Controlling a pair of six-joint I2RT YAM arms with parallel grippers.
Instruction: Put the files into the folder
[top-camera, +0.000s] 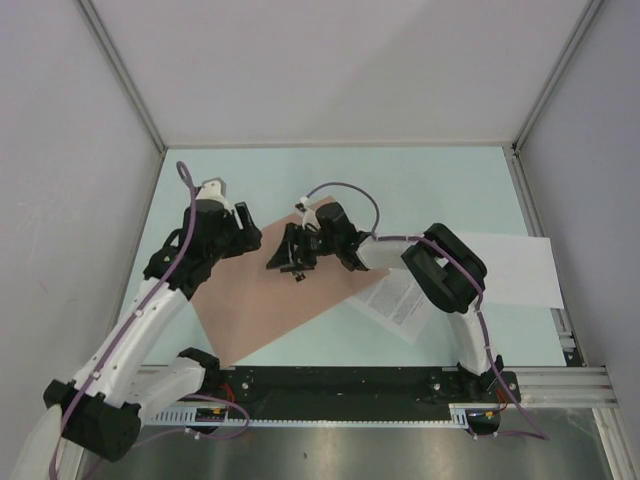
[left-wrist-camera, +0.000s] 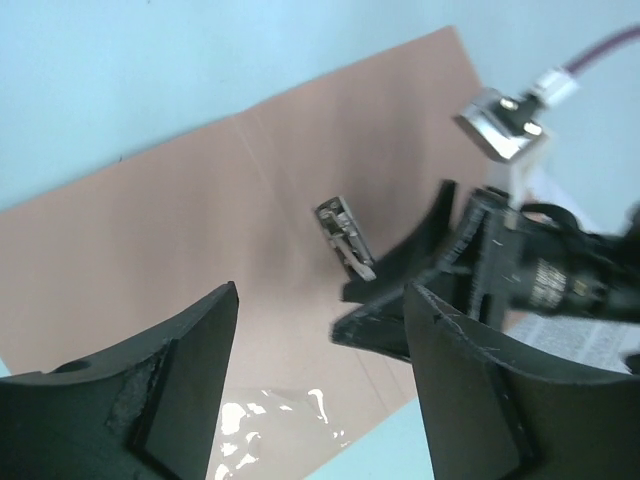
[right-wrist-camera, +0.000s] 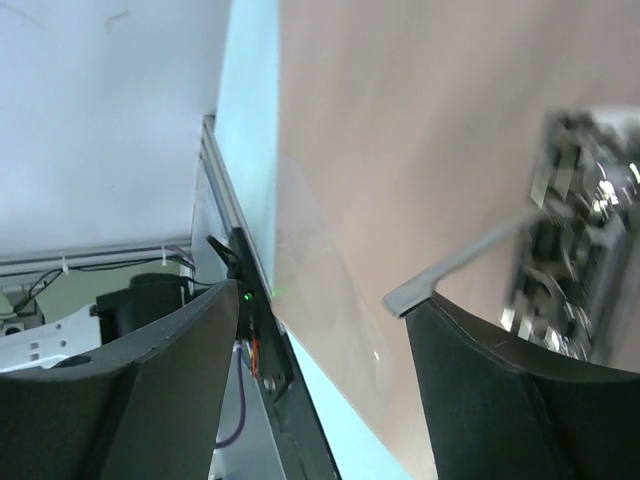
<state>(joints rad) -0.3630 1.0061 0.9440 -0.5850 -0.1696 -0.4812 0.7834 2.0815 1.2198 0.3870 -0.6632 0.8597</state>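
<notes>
Pale mint table (top-camera: 440, 190) between plain grey-white wall panels (top-camera: 340, 60), aluminium rail (top-camera: 562, 379) along its near edge

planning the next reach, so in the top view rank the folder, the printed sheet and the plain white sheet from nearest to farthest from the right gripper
1. folder: directly below the right gripper, centre-left.
2. printed sheet: just right of the folder, partly hidden by the right arm.
3. plain white sheet: farthest, at the far right.

A pale blue-green table top (top-camera: 440, 190) fills mid-frame, grey walls (top-camera: 340, 60) above, a black rail (top-camera: 340, 382) along the bottom.
</notes>
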